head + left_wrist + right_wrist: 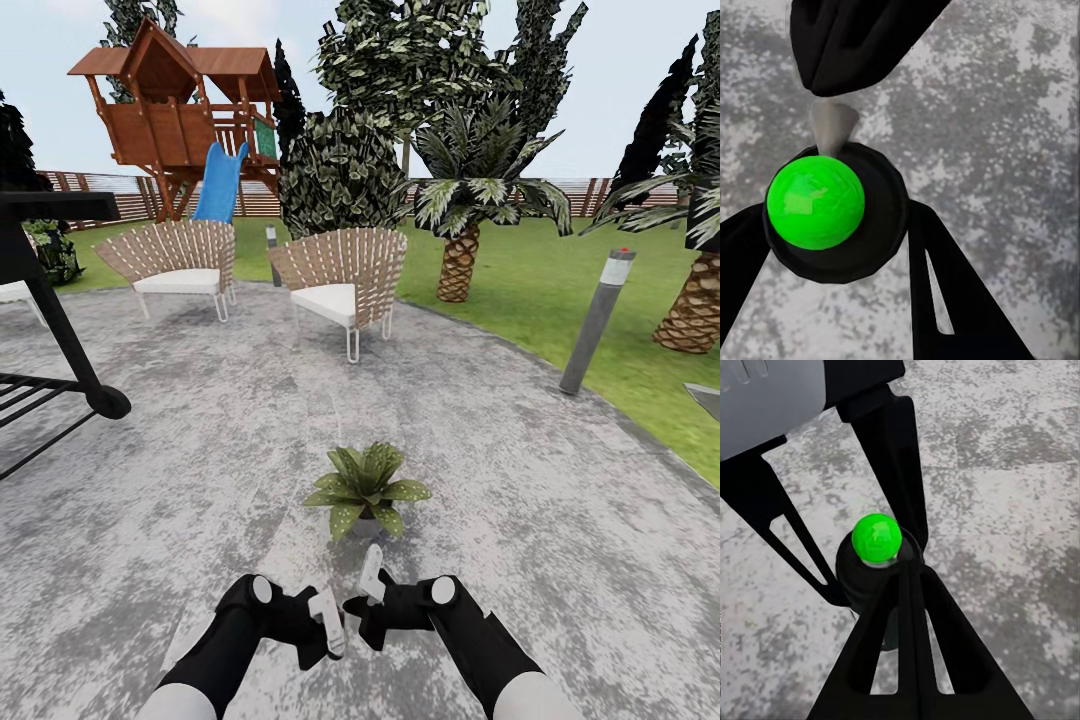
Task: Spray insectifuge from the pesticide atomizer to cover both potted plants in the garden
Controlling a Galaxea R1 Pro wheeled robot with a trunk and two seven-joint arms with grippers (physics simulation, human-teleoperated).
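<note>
One potted plant, a low rosette of broad green leaves dotted with pale specks, stands on the grey stone patio just ahead of both grippers. The second plant is out of view. My right gripper is shut and empty, beside the pesticide atomizer. In the right wrist view the atomizer's dark body carries a bright green ball. My left gripper is closed on the atomizer, its fingers on either side of the body.
Two wicker chairs sit at the patio's far side. A black metal frame stands at the left and a grey bollard light at the right edge. Palms, lawn, a wooden playhouse and the slat fence lie beyond.
</note>
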